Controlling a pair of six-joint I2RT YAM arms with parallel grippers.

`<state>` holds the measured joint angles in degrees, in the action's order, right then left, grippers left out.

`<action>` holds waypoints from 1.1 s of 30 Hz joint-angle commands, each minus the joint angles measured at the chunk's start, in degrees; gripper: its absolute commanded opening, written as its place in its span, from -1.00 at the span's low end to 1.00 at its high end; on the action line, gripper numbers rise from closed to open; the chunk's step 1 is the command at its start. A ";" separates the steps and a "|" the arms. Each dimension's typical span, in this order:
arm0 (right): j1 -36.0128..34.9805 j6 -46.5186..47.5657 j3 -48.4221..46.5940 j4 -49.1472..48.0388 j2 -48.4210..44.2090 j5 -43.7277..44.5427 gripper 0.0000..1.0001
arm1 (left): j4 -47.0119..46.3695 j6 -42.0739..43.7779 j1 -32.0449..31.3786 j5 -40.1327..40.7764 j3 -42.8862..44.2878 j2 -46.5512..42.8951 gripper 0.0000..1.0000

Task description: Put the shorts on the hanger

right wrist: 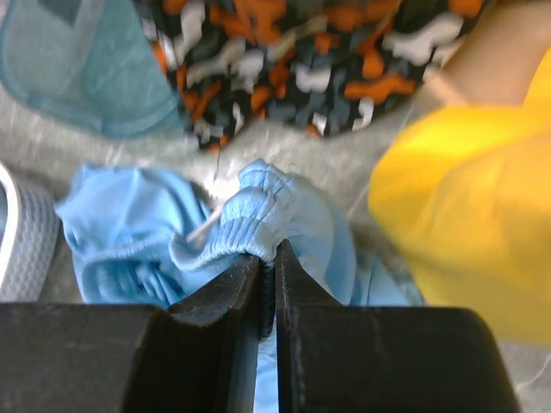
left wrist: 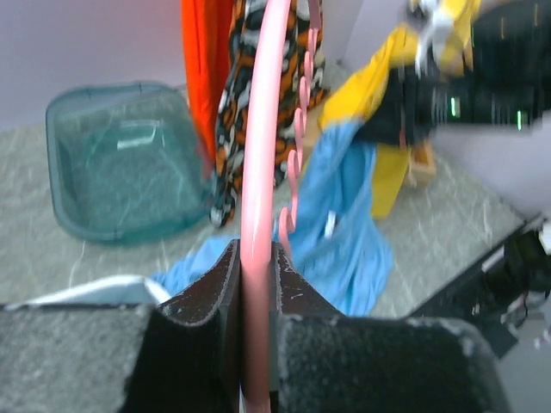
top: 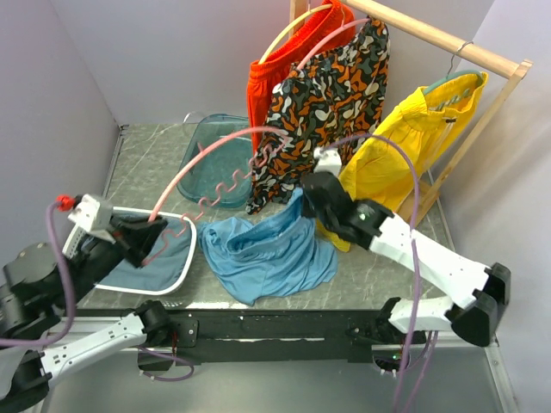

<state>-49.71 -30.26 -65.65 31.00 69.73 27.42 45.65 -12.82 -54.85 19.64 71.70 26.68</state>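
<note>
The light sky-blue shorts lie crumpled on the table's front middle. My right gripper is shut on their gathered waistband and lifts that edge at the shorts' right upper corner; its jaws pinch the elastic. My left gripper is shut on the pink hanger at its left end and holds it tilted above the table, left of the shorts. In the left wrist view the pink rod runs up between the jaws, with the wavy bar beside it and the shorts beyond.
A teal plastic bin stands at the back. A white mesh basket with a duller blue cloth sits front left. A wooden rack at the back right holds orange, patterned and yellow garments.
</note>
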 commanded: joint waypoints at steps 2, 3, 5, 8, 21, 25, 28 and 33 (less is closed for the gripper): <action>3.30 4.86 -13.34 4.24 6.46 1.32 -1.00 | 9.54 -2.03 -0.08 -4.77 3.35 -2.94 -0.98; 3.48 5.56 -14.93 5.72 8.21 1.32 -1.00 | 10.16 -2.12 -0.08 -5.65 4.05 -3.29 -0.98; 3.66 5.91 -19.75 7.83 10.06 2.64 -1.00 | 11.82 -2.30 0.01 -7.32 5.11 -3.56 -0.98; 4.45 6.79 -24.59 11.35 13.14 3.95 -1.00 | 12.36 -2.47 -0.08 -10.05 4.85 -4.70 -0.98; 4.63 9.69 -28.57 13.82 13.50 0.71 -1.00 | 8.94 -2.04 -0.17 -10.05 -0.24 -4.62 -0.98; 2.26 10.48 -30.23 15.13 13.85 0.09 -1.00 | 6.13 -1.51 -0.08 -9.37 -1.83 -2.86 -0.98; -0.99 11.01 -32.78 16.98 14.81 1.58 -1.00 | 1.92 -0.72 0.36 -10.31 -3.76 -2.51 -0.98; -5.03 11.37 -38.84 20.66 16.66 1.41 -1.00 | -4.77 0.34 3.60 -14.19 -9.11 -3.03 -0.98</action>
<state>-52.03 -19.97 -97.60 50.17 85.47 28.21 53.36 -13.98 -53.47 9.06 65.30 23.99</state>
